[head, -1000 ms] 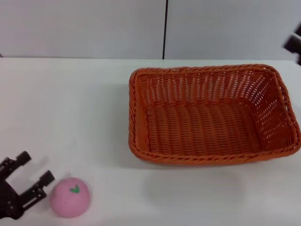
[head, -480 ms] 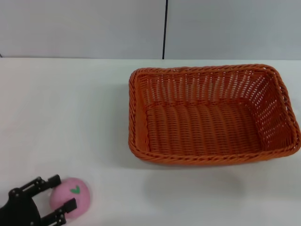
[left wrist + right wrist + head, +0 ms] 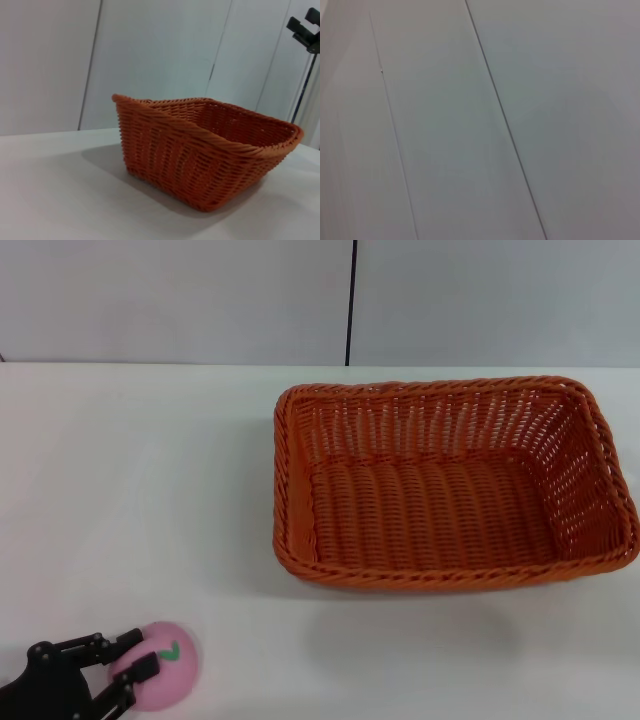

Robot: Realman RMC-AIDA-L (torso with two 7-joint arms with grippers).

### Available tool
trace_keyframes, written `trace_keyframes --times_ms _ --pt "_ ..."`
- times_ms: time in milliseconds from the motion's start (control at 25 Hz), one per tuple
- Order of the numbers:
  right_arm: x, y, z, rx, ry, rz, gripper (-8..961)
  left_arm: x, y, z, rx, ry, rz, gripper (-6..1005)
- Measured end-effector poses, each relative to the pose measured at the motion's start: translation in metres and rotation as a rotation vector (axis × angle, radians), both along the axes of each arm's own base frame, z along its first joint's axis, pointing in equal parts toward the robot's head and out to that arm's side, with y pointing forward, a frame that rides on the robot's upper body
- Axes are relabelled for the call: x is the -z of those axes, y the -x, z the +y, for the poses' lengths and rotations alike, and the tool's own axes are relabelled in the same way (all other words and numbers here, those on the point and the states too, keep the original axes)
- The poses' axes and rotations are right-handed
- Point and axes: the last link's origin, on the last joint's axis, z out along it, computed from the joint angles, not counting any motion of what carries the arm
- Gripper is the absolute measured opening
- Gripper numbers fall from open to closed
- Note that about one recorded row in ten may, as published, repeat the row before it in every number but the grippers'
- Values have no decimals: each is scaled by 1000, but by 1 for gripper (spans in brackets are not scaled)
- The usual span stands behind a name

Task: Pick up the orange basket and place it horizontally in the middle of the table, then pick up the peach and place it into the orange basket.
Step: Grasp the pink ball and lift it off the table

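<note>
Two things matter for my next move, and I take them from my left side across. At the near left corner of the table [image 3: 120, 490] my left gripper [image 3: 125, 672] sits low, its dark fingers [image 3: 140, 665] pressed in against the peach [image 3: 160, 678]; I judge them pinching it, one finger across its near-left face and one over its top, the green leaf mark turned upward. The peach rests on the white surface at the very front edge of what I see, touching my fingers. From there the orange basket [image 3: 450, 485] lies ahead and off to my right, well apart from the peach, upright and open-mouthed, its long axis running side to side across the table, roughly central though a little toward my right. It holds nothing. So the carry, as I judge it, goes forward and rightward, over the braided near rim and down inside. My left arm is plainly the nearer one; my right gripper is out of my head camera's sight, its wrist camera facing only a blank wall [image 3: 480, 120].
</note>
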Motion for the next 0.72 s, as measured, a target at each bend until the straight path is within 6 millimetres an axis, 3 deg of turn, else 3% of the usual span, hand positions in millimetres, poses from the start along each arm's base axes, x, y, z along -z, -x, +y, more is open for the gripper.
trace_keyframes --times_ms 160,440,720 --pt "0 -2 -1 13 -3 10 525 1 -1 2 -2 -8 -1 238" --pt "0 -8 -5 44 -24 34 524 -4 -7 8 15 -43 -43 145" --pt "5 -20 -12 107 -83 78 524 -30 -28 31 91 -103 -180 97"
